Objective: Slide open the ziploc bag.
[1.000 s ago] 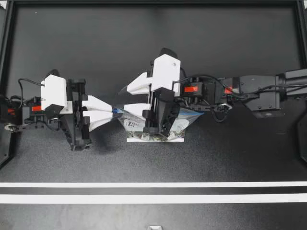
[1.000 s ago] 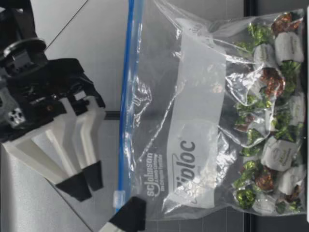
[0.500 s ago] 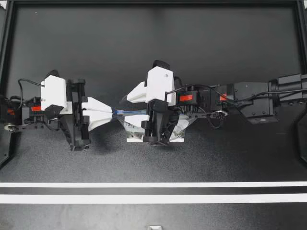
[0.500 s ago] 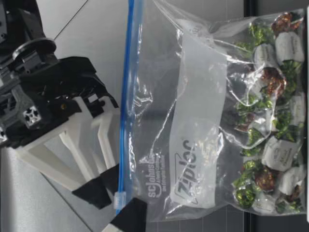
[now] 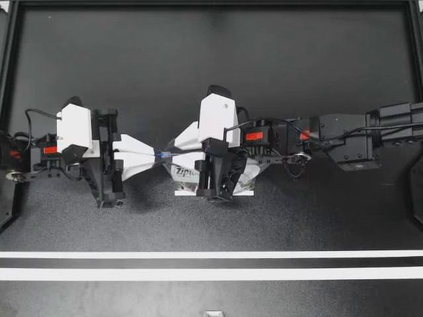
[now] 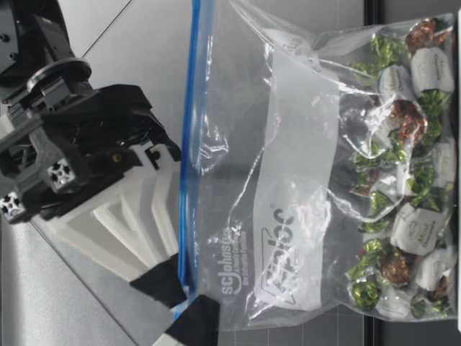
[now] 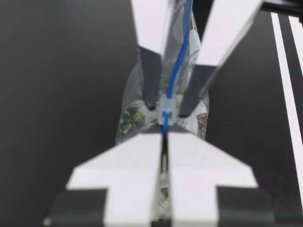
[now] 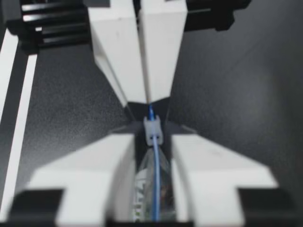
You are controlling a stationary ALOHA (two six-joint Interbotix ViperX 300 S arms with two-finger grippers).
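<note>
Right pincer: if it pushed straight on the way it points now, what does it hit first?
My right pincer is closing on the slider; directly ahead, my left pincer clamps the ziploc bag at its zip end. It would likely meet that pincer first; the gap looks small, depth unclear.

The bag (image 6: 238,108) is clear, glossy, crinkled plastic with a smooth blue seal strip (image 6: 191,108) and a cloudy plastic slider (image 8: 152,128); the sweets (image 6: 414,223) inside wear shiny wrappers, perhaps foil. The bench (image 5: 198,72) is matt black, finely grained. The fingers (image 5: 129,144) are matt white plastic, tipped black.
</note>
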